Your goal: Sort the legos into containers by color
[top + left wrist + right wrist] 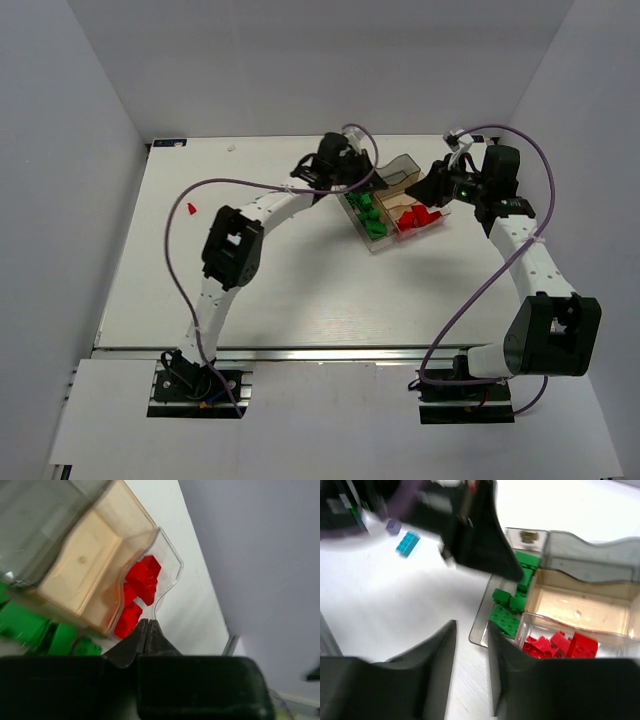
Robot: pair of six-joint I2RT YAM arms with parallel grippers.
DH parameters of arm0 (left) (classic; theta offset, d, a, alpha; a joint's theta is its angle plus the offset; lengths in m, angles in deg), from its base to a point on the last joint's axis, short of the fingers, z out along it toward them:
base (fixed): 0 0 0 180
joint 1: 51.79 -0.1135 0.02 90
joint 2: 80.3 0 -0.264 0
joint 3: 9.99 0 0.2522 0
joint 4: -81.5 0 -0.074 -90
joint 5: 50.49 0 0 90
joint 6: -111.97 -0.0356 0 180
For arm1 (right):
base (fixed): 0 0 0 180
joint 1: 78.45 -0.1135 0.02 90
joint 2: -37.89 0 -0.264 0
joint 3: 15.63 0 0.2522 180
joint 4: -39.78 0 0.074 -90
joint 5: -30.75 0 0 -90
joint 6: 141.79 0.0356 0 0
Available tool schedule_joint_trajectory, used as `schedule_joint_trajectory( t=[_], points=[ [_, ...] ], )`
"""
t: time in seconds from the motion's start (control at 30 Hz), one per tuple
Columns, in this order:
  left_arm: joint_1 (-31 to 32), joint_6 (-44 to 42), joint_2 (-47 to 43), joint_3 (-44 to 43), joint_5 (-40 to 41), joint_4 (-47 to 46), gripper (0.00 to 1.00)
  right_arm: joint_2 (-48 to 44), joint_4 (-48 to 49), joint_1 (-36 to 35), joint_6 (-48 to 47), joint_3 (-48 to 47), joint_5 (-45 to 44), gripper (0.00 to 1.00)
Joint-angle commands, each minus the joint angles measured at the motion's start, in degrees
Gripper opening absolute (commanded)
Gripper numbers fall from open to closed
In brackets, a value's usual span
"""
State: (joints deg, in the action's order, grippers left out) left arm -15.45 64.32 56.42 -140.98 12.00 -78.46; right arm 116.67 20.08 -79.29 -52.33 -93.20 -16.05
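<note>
While your left gripper (148,629) hangs over the tray (400,170), its jaws are pinched flat together, tip to tip, gripping only each other; in its wrist view the tips line up with the tray's outer wall, right by the red legos (141,586); whether they touch the wall, can't tell.

Your right gripper (471,630): narrow gap between the fingers, bare table (280,290) showing through it, so it carries no brick; it sits just short of the tray on the tray's right side in the top view.

Tray lies angled on the far right-centre of the table, between your two grippers; green legos (368,215) are piled in the long narrow section; the red ones fill a squarish section at the near end; the squarish section next to that shows its bare brownish floor.

Off the tray: a loose red lego (190,208) on the left side of the table, well apart from the tray; a cyan lego (407,543) and a purple lego (394,526) near each other on the table, seen only in the right wrist view, and blurred.
</note>
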Motion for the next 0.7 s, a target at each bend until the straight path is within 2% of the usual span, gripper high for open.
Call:
schedule_joint_trajectory(
  t=[0.0,0.03,0.07,0.1,0.13,0.23,0.27,0.3,0.33,0.37,0.4,0.47,0.57,0.67],
  points=[
    [-5.8,-1.6,-18.1,7.8,6.8,2.1,0.00,-0.3,-0.7,0.1,-6.8,-0.8,11.1,0.40],
    [-8.6,-1.3,-21.1,14.9,9.9,2.6,0.00,0.7,-2.7,0.0,-9.1,-1.5,16.3,0.45],
    [-10.0,-1.2,-24.1,18.2,11.4,2.7,0.00,2.5,-5.2,-0.9,-11.5,-2.4,17.7,0.51],
    [-11.5,-1.3,-29.8,21.4,13.0,3.7,0.00,3.3,-10.1,-1.4,-16.3,-4.0,17.9,0.53],
    [-14.5,-1.2,-32.5,26.7,16.4,5.0,0.04,4.8,-12.5,-3.5,-18.7,-4.7,16.9,0.54],
    [-19.3,-1.2,-41.0,32.2,24.0,13.1,0.36,6.6,-17.2,-7.4,-23.8,-6.7,11.1,0.54],
    [-22.2,-1.5,-42.5,34.7,25.7,15.2,0.57,7.6,-17.8,-8.2,-24.2,-7.3,9.3,0.54],
    [-23.8,-1.7,-43.7,35.6,26.5,20.0,0.65,8.2,-18.4,-9.0,-24.2,-7.8,7.6,0.54],
    [-25.3,-1.8,-45.7,36.3,31.7,22.4,0.70,9.4,-19.1,-11.3,-23.9,-8.8,4.1,0.53],
    [-26.7,-2.5,-46.5,37.2,33.1,24.5,0.75,10.0,-19.2,-12.0,-23.4,-9.3,2.3,0.52],
    [-29.7,-3.2,-46.9,37.4,34.1,28.0,0.79,10.6,-19.2,-12.6,-22.8,-9.7,0.7,0.51],
    [-33.7,-5.3,-46.7,38.0,35.9,31.6,0.81,12.4,-19.6,-14.5,-21.0,-10.9,-3.5,0.51],
    [-36.9,-7.5,-44.3,37.9,37.3,34.2,0.82,13.9,-20.7,-16.6,-20.3,-12.4,-7.3,0.56],
    [-41.0,-9.0,-41.1,38.4,36.8,34.2,0.82,14.8,-21.6,-17.7,-20.0,-13.3,-8.7,0.57]
  ],
)
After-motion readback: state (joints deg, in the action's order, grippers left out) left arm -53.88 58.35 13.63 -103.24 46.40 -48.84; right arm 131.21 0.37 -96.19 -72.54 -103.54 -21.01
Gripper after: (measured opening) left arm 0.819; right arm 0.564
